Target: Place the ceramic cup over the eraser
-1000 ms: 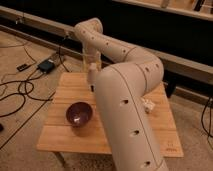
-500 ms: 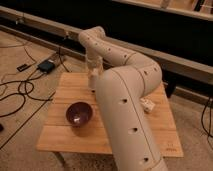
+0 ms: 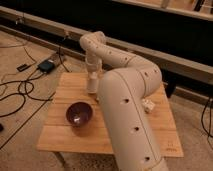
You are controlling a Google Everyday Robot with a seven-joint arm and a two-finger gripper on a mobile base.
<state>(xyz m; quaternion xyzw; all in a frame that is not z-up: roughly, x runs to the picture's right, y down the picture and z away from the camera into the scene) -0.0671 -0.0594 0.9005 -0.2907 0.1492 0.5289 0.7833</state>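
Note:
My gripper hangs straight down from the wrist over the far left part of the wooden table, behind the purple bowl. A pale shape at its lower end, well above the tabletop, may be the white ceramic cup; I cannot tell it apart from the gripper. The black eraser is not in view; it is either under the gripper or hidden by the arm.
A dark purple bowl sits on the table's left front. A small white block shows at the right, past my big white arm, which covers the table's middle. Cables and a dark box lie on the floor at the left.
The upper arm link and wrist have sunk a little, bringing the gripper lower toward the tabletop. The bowl and white block have not moved.

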